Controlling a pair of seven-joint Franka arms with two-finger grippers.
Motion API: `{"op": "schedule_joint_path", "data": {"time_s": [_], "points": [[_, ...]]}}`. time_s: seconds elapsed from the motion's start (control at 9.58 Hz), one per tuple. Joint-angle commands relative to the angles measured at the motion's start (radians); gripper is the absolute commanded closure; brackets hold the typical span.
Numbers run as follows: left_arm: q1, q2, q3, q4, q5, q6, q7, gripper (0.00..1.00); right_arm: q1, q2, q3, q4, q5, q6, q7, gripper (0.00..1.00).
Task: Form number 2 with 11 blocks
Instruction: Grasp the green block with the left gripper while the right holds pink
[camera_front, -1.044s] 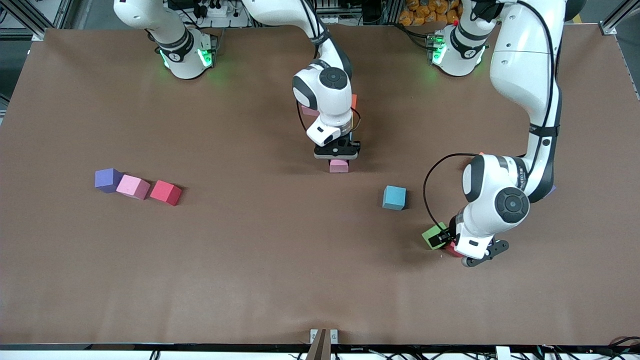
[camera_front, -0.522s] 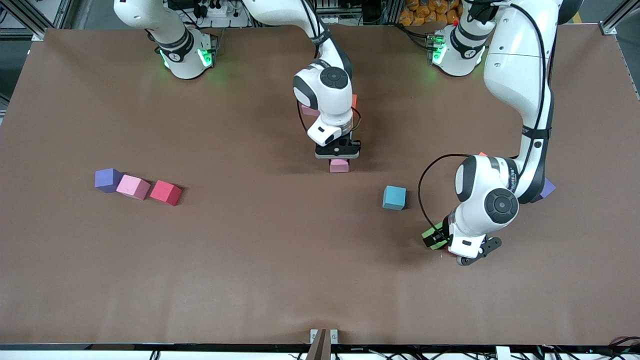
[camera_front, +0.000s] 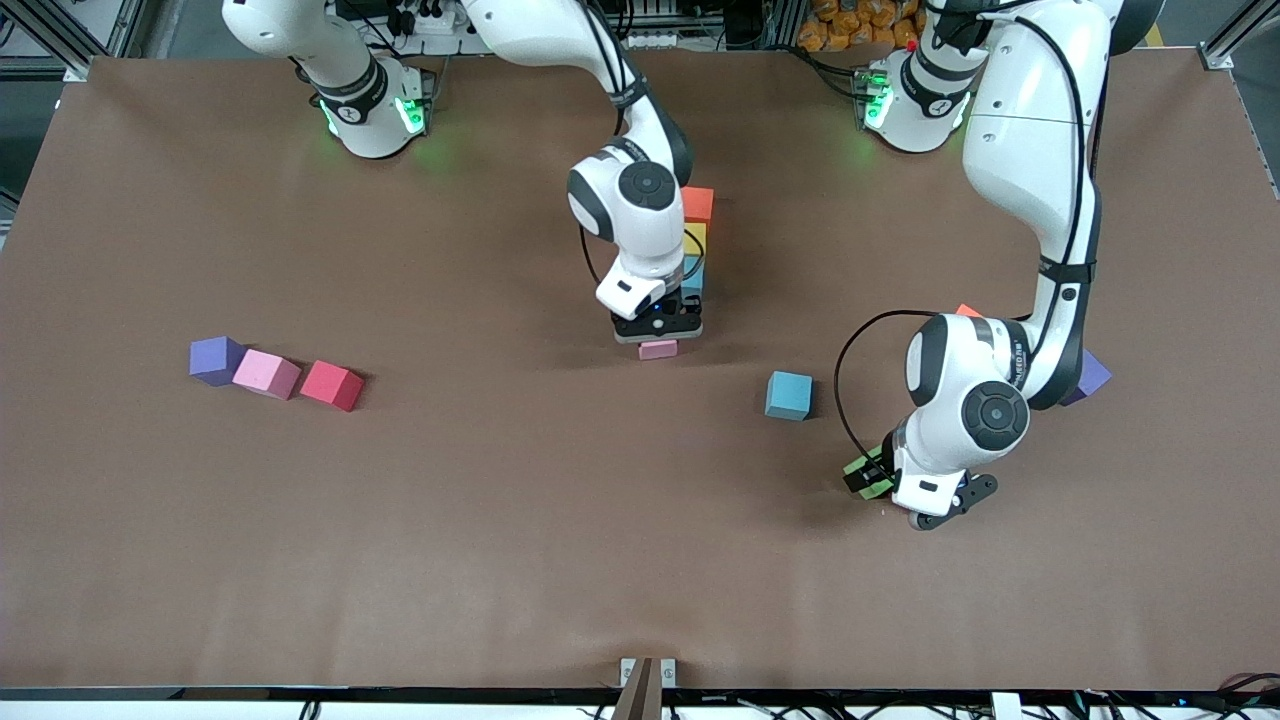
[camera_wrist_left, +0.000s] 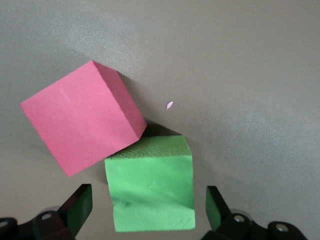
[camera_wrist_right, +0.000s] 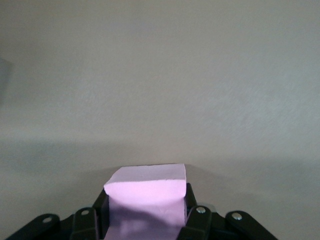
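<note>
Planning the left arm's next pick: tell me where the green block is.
The green block lies on the table toward the left arm's end, touching a red block, between the open fingers of the left gripper; the light blue block lies nearby.

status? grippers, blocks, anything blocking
Right gripper shut on pink block, beside the column of blocks. Left gripper open, straddling green block; red block touches its corner, may get nudged.
</note>
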Motion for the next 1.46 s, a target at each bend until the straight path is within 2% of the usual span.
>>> {"op": "schedule_joint_path", "data": {"time_s": [0.0, 0.31, 0.52, 0.73, 0.84, 0.94, 1.04, 1.15, 1.36], "points": [[-0.014, 0.016, 0.018, 0.009, -0.018, 0.003, 0.001, 0.00, -0.087, -0.146, 0.084, -0.064, -0.018, -0.066, -0.134, 0.87], [-0.014, 0.033, 0.018, 0.009, -0.018, 0.007, 0.001, 0.00, -0.116, -0.246, 0.102, -0.139, -0.021, -0.103, -0.441, 0.87], [-0.013, 0.033, 0.018, 0.009, -0.018, 0.007, 0.003, 0.06, -0.129, -0.292, 0.102, -0.145, -0.033, -0.200, -0.639, 0.86], [-0.013, 0.036, 0.018, 0.009, -0.016, 0.007, 0.012, 0.31, -0.127, -0.298, 0.120, -0.145, -0.134, -0.234, -0.721, 0.86], [-0.013, 0.036, 0.018, 0.009, -0.018, 0.007, 0.027, 0.50, -0.126, -0.300, 0.140, -0.147, -0.173, -0.235, -0.753, 0.86], [-0.013, 0.036, 0.018, 0.009, -0.019, 0.007, 0.027, 0.74, -0.124, -0.300, 0.155, -0.153, -0.214, -0.235, -0.803, 0.86], [-0.013, 0.037, 0.018, 0.009, -0.019, 0.007, 0.027, 0.93, -0.106, -0.303, 0.155, -0.158, -0.224, -0.231, -0.869, 0.86], [-0.013, 0.040, 0.018, 0.009, -0.019, 0.007, 0.027, 1.00, -0.089, -0.304, 0.155, -0.161, -0.224, -0.225, -0.928, 0.86], [-0.013, 0.039, 0.018, 0.007, -0.021, 0.007, 0.026, 1.00, -0.087, -0.304, 0.157, -0.170, -0.224, -0.196, -1.021, 0.86]]}}
